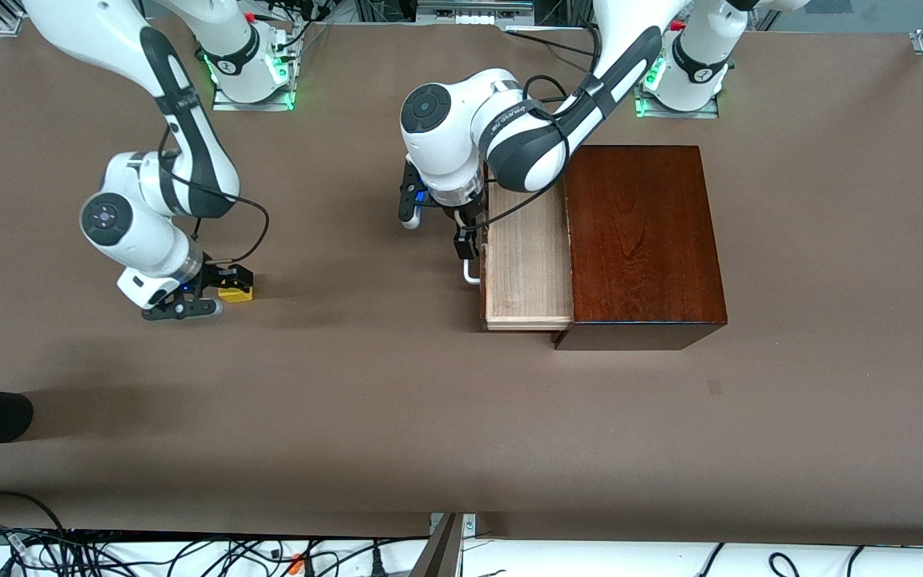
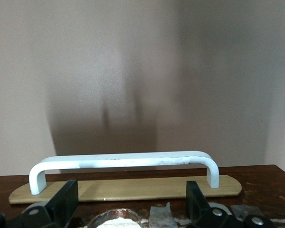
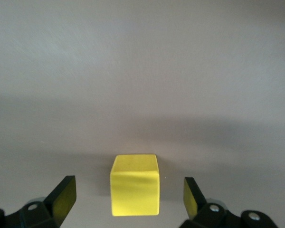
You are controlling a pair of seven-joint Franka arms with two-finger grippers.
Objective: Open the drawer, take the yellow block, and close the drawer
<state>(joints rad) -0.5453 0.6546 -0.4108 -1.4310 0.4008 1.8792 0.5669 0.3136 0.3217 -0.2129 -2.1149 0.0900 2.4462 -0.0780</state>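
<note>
Brown worktop (image 1: 429, 417) carries the drawer (image 1: 527, 264) pulled out, the released left hand (image 1: 468, 244) at its handle (image 2: 123, 164). Toward nine o'clock, the yellow block (image 3: 134, 184) rests on the worktop between the released right hand's (image 1: 217, 295) fingers. Best push squarely on the drawer front.

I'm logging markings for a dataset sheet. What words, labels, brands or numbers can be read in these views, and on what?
Left arm: a dark line of print on the white wrist link, too small and skewed to read.
Drawer, its handle, the box, yellow block and table: no text.
Both wrist views: no text.
So nothing can be quoted with confidence.
</note>
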